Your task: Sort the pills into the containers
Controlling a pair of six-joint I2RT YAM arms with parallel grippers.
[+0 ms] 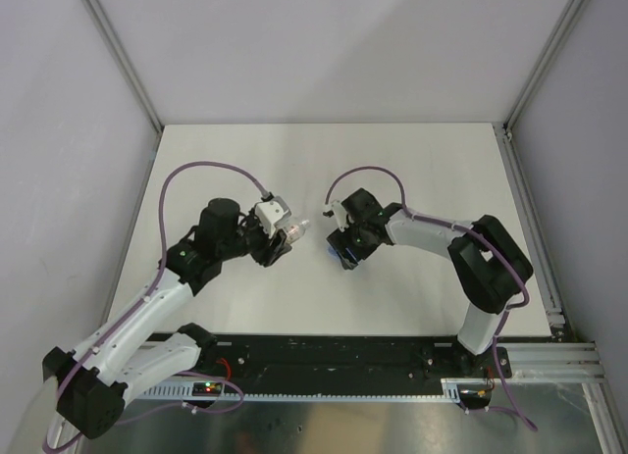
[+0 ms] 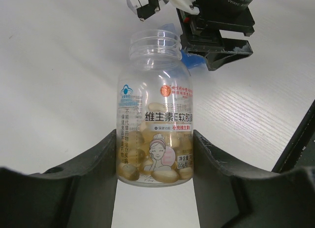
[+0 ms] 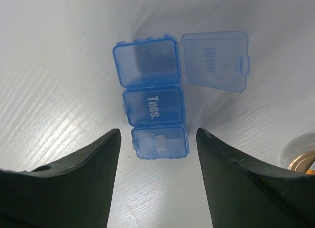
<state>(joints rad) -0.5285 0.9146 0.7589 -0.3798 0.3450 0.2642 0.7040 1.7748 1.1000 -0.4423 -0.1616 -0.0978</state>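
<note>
My left gripper (image 2: 155,142) is shut on a clear, uncapped bottle (image 2: 156,105) holding several yellow pills (image 2: 165,176); its mouth points toward the right arm. The bottle (image 1: 295,231) shows in the top view too. The blue pill box (image 3: 153,97) lies on the table with three containers in a row. The Mon one (image 3: 145,64) is open, its lid (image 3: 215,60) flipped aside, and no pill shows in it. Tues (image 3: 153,106) and Wed (image 3: 160,142) are closed. My right gripper (image 3: 157,134) hovers open over the Wed end, fingers clear of the box on both sides.
The white table (image 1: 442,160) is walled by grey panels at the back and sides. A black rail (image 1: 343,351) with the arm bases runs along the near edge. The two grippers are close together near the table's middle.
</note>
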